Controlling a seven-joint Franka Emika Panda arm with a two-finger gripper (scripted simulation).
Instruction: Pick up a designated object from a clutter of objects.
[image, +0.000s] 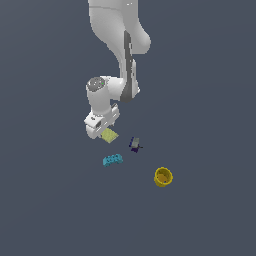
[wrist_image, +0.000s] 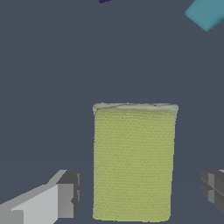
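The pale yellow-green flat square plate (image: 110, 135) lies on the dark floor, just under my gripper (image: 102, 131). In the wrist view the plate (wrist_image: 133, 162) sits between my two fingertips (wrist_image: 68, 197), with a small gap on each side. The gripper (wrist_image: 140, 192) is open and still above the plate, touching it on neither side. The rest of the clutter lies close by: the cyan studded brick (image: 113, 159), the tiny dark purple-grey piece (image: 135, 144) and the yellow round cup (image: 163, 177).
The wrist view shows a corner of the cyan brick (wrist_image: 205, 12) and a sliver of the purple piece (wrist_image: 104, 1) beyond the plate. The white arm (image: 117, 30) comes down from above. The floor is plain dark grey.
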